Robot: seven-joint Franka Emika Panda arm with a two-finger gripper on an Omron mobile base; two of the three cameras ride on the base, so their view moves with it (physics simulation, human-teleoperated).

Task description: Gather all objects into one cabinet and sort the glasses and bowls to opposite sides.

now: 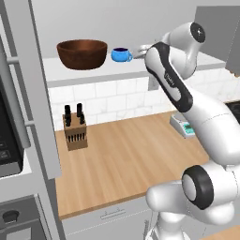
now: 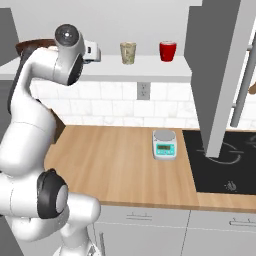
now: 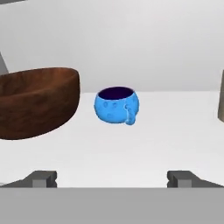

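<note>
Your jaws are sitting wide open with nothing between them, the gripper [image 3: 111,178] hanging level with the shelf [image 3: 175,144] and facing the blue mug [image 3: 116,105], which is standing just beside the wooden bowl [image 3: 37,103] without quite touching it. If you're going in for that mug, the finger on the bowl's side is probably clipping the rim and shoving the bowl along, or the handle facing you is twisting the mug out of the pinch. The tumbler [image 2: 128,52] and red cup [image 2: 168,51] are waiting further along that shelf, so you're risking bumping them on any wide swing.
</note>
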